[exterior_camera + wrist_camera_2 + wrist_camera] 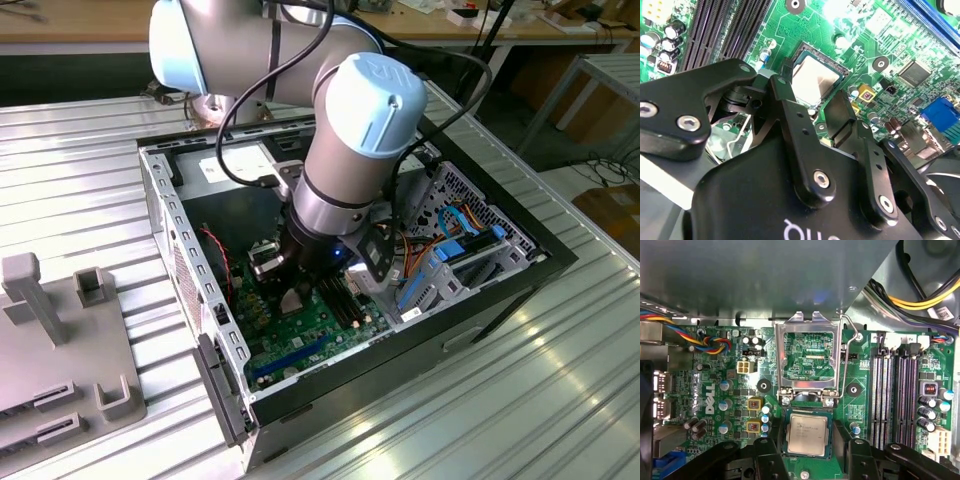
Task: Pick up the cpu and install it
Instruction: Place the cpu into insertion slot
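The cpu, a flat square chip with a silvery-grey face, lies level inside the square black socket on a green motherboard. In the second wrist view, the chip sits within the socket's dark rim.

The gripper hangs directly over the chip, with one black finger on each side of the socket. The fingers are spread wider than the chip and do not touch its edges, so the gripper is released. In the second wrist view, the gripper straddles the socket the same way.

Just beside the socket, its metal frame stands flipped open, and a thin wire lever is raised next to it. Long dark memory slots run near the socket. A twisted bundle of coloured wires lies farther off on the board.

In the exterior view, the grey and blue robot arm reaches down into an open computer case. The case lies on a ribbed metal table. A grey tray sits at the exterior view's left.
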You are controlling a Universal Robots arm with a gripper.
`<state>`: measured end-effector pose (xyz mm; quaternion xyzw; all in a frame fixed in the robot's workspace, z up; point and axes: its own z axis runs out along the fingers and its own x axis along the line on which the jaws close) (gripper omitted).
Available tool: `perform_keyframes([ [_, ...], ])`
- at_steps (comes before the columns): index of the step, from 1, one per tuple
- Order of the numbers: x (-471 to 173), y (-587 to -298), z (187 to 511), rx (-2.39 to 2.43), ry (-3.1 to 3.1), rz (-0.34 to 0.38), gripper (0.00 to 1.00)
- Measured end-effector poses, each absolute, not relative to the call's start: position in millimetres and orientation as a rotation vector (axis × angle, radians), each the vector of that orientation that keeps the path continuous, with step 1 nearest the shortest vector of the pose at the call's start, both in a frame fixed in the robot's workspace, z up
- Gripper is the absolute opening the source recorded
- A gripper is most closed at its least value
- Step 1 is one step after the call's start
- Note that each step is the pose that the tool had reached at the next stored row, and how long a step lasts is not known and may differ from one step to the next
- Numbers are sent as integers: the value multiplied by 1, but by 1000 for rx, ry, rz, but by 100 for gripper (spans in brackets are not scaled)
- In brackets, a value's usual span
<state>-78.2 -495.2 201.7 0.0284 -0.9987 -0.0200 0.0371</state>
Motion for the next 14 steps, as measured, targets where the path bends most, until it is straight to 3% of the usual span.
perform_keyframes([
  [11,-78,-496,201,81,-3067,-61,53],
  [14,-78,-496,201,79,-3067,-62,46],
])
